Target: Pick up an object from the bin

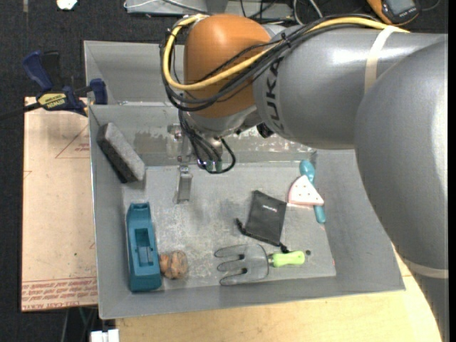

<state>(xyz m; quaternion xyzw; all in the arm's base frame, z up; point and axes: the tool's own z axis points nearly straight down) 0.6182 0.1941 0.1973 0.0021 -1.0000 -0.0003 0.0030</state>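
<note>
My gripper (184, 189) hangs below the arm's orange cover, over bare bin floor in the upper middle of the bin, with nothing seen in it. A grey block with a black underside (120, 153) lies to its left against the bin's left wall. A blue tape dispenser (142, 246) lies below and to the left of the gripper, along the left side. Just right of the dispenser's lower end sits a small brown lump (173, 263).
A black pouch (265, 217) lies right of centre. Below it is a grey hand fork with a green handle (246, 261). A pink and white wedge on a light blue handle (308, 191) sits near the right wall. The arm covers the bin's upper right.
</note>
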